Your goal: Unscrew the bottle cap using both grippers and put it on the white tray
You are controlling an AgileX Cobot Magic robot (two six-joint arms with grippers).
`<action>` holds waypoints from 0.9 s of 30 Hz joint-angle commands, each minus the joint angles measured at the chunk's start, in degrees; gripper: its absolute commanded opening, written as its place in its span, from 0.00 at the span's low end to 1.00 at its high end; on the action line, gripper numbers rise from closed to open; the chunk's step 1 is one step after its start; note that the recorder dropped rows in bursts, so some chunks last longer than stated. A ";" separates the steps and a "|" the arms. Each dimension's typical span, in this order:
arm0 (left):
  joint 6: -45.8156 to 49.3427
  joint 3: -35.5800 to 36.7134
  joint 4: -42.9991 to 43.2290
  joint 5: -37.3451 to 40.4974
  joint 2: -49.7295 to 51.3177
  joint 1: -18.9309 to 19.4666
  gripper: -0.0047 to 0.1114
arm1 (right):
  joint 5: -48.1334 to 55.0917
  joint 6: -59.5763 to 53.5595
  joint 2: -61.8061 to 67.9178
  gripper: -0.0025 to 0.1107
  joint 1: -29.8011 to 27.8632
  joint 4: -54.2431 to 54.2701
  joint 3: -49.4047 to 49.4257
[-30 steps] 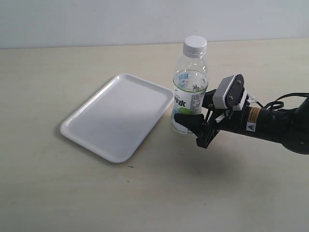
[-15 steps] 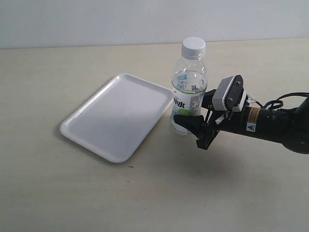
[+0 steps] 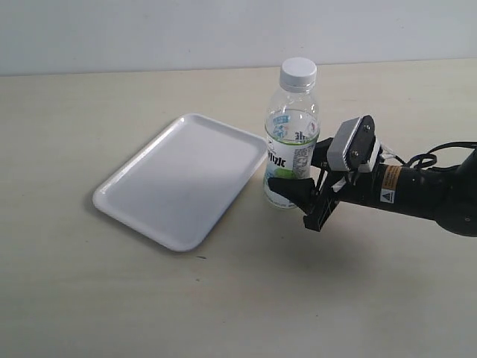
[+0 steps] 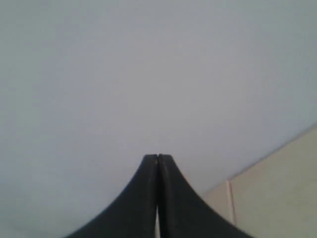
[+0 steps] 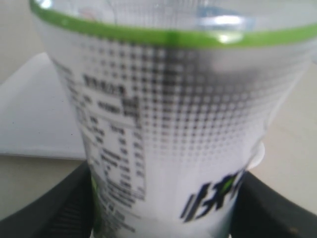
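right gripper clamps bottle (cap on) | left gripper closed

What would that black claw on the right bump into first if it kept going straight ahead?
The bottle: the right gripper has its jaws clamped on the lower part. Further along that line, behind the bottle, seems to lie the white tray.
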 commanded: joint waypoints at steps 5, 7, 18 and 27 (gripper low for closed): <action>60.29 -8.93 -72.07 -2.66 4.83 -5.49 0.04 | 4.15 -0.77 -0.13 0.02 0.11 -3.08 -0.07; 71.62 -12.81 -85.04 4.12 6.55 -6.97 0.04 | 4.15 -0.77 -0.13 0.02 0.11 -3.08 -0.07; 89.14 -33.61 -110.42 30.80 17.79 -15.02 0.04 | 4.29 -0.77 -0.13 0.02 0.11 -3.96 -0.07; 91.97 -39.96 -109.33 32.26 23.03 -23.54 0.04 | 4.29 -0.77 -0.13 0.02 0.11 -4.56 -0.07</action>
